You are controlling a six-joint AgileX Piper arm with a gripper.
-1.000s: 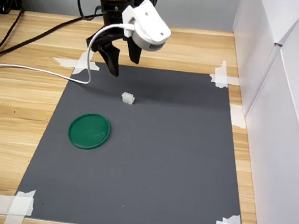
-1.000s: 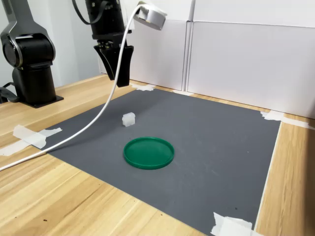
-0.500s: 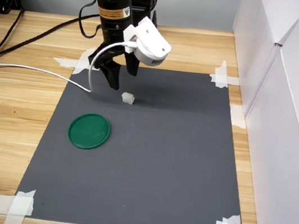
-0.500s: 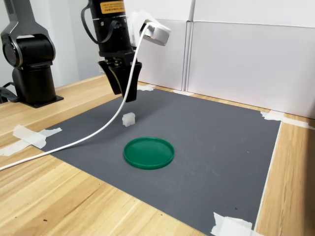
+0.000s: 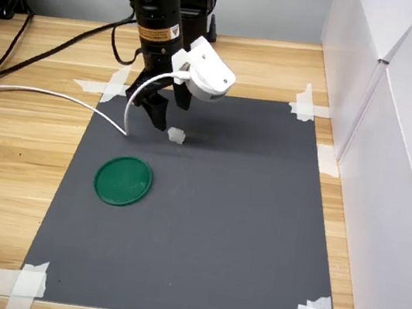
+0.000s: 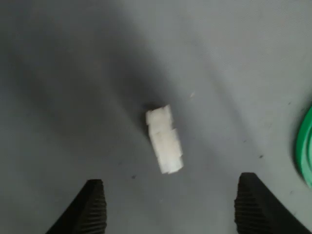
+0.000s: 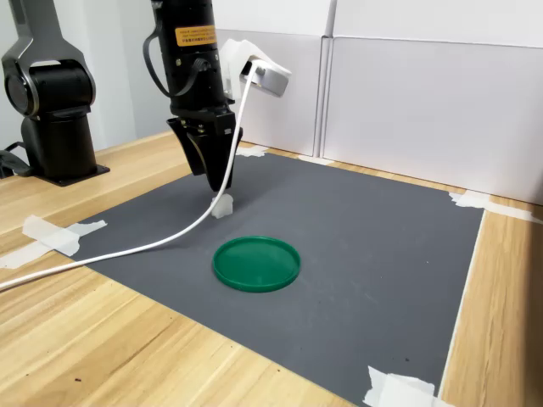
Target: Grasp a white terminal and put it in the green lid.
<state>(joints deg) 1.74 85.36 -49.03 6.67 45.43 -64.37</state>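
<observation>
Approach stage only; nothing grasped yet. Gripper (image 6: 170,207) is held low over the gray mat (image 5: 218,227), jaws spread wide and empty. The white terminal (image 6: 165,146) lies on the mat just ahead of the jaws, at about 1 o'clock of the green lid (image 5: 123,181) in the first exterior view. Grasp, transfer and release remain.

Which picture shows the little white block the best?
The wrist view: the white terminal looks big there, lying clear on the dark mat between the open gripper fingertips. In both exterior views it is only a tiny white speck just below the gripper.
</observation>
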